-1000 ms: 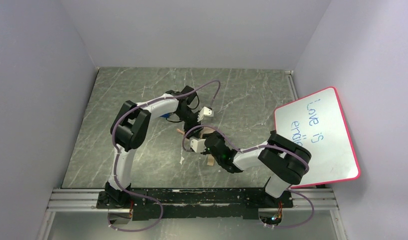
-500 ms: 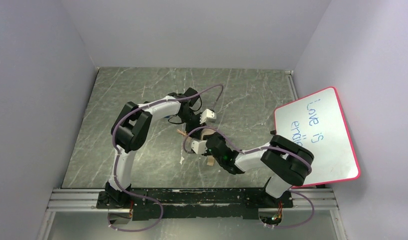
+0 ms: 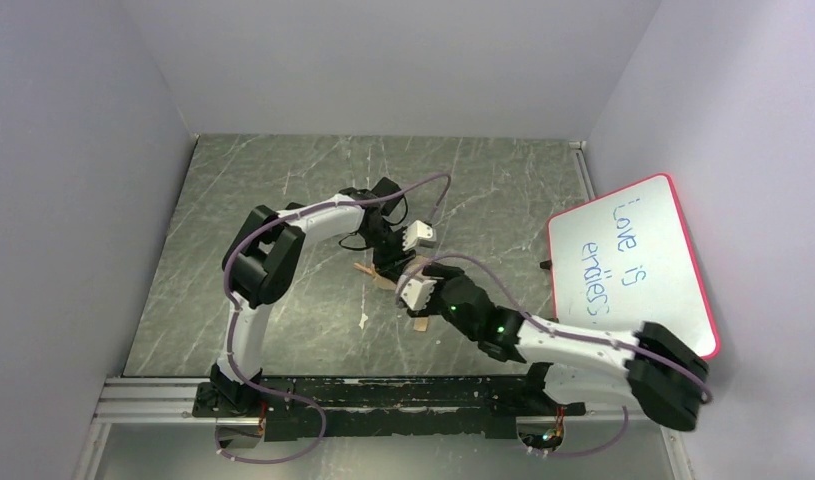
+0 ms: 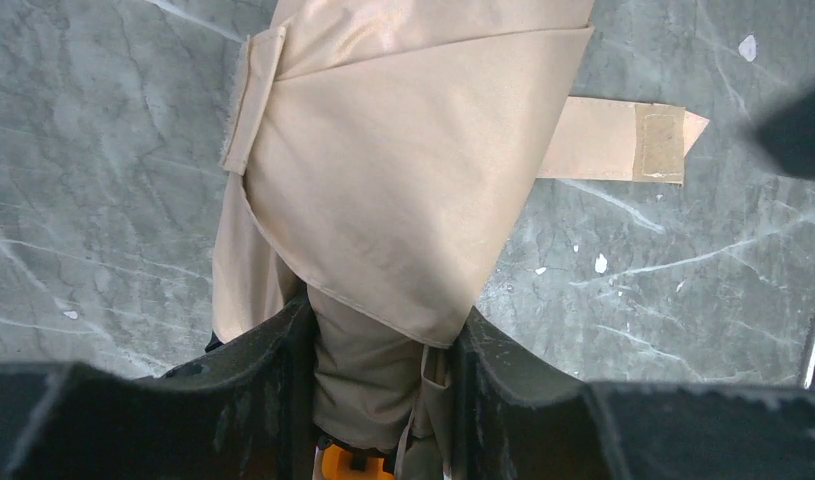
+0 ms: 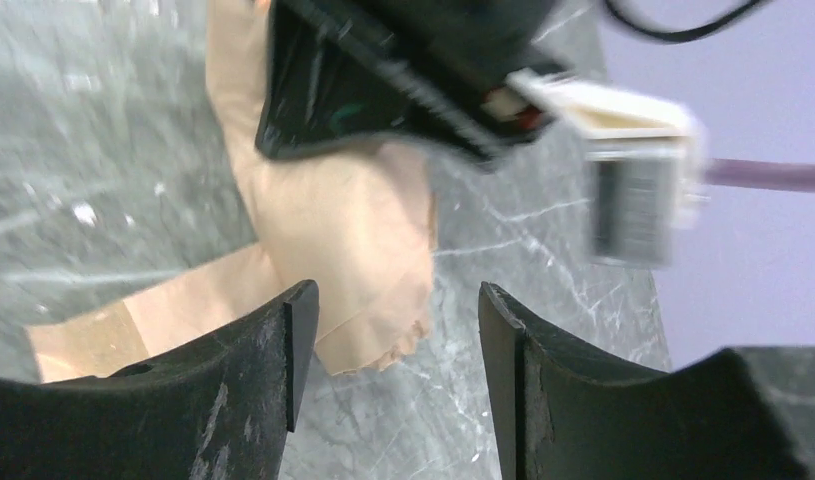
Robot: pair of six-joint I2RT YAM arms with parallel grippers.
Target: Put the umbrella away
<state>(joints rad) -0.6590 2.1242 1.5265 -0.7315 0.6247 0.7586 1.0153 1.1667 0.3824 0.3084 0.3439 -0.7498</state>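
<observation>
The umbrella (image 4: 403, 190) is folded, a cream-beige fabric bundle lying on the marble table at mid-table; in the top view (image 3: 391, 281) it is mostly hidden under both wrists. Its beige strap (image 4: 623, 140) lies flat to the right. My left gripper (image 4: 381, 350) is shut on the umbrella's fabric end. My right gripper (image 5: 393, 340) is open, just off the umbrella's ragged end (image 5: 353, 230), holding nothing; the left gripper's body (image 5: 383, 80) is right in front of it. The shaft and wooden handle are mostly hidden.
A whiteboard with a pink rim (image 3: 633, 270) leans on the right wall. Grey walls close the table (image 3: 263, 200) on the left, back and right. The two wrists crowd together at mid-table (image 3: 413, 270).
My right arm has swung its elbow out to the right and low, and its wrist has shifted slightly right. My left gripper has closed on the umbrella.
</observation>
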